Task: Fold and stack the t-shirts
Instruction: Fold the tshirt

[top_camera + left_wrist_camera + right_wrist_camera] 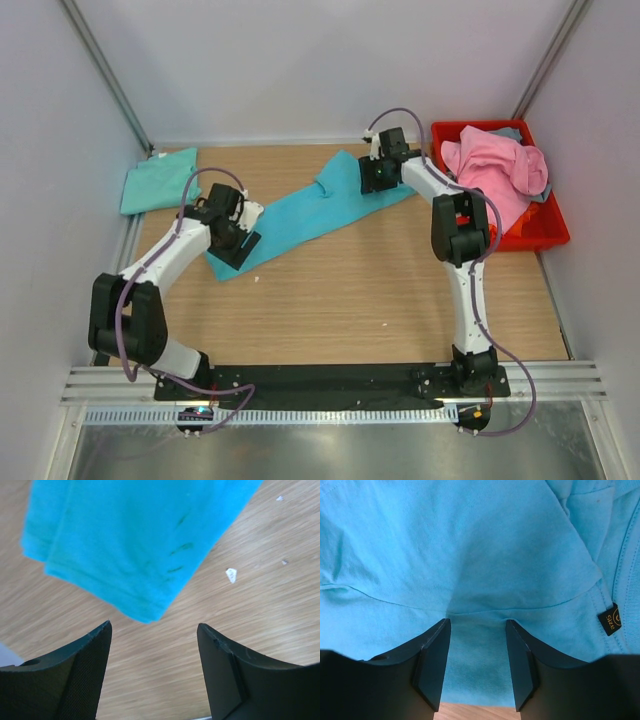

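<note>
Turquoise-blue cloth t-shirt (300, 215) lying stretched slantwise across the pale wooden table (350, 300), an arm at each end

The left gripper (154, 630) hangs wide open and empty just off the shirt's hem corner, with a small white scrap (231, 575) on the bare wood nearby. The right gripper (477, 625) stands over the collar end, its fingers parted and flat cloth showing between them. A folded mint-green t-shirt (158, 180) sits in the far left corner by the white wall (300, 60). A pink t-shirt (495, 170) is heaped in the red plastic bin (545, 238) at far right, a grey-blue t-shirt (510, 131) peeking out behind it
</note>
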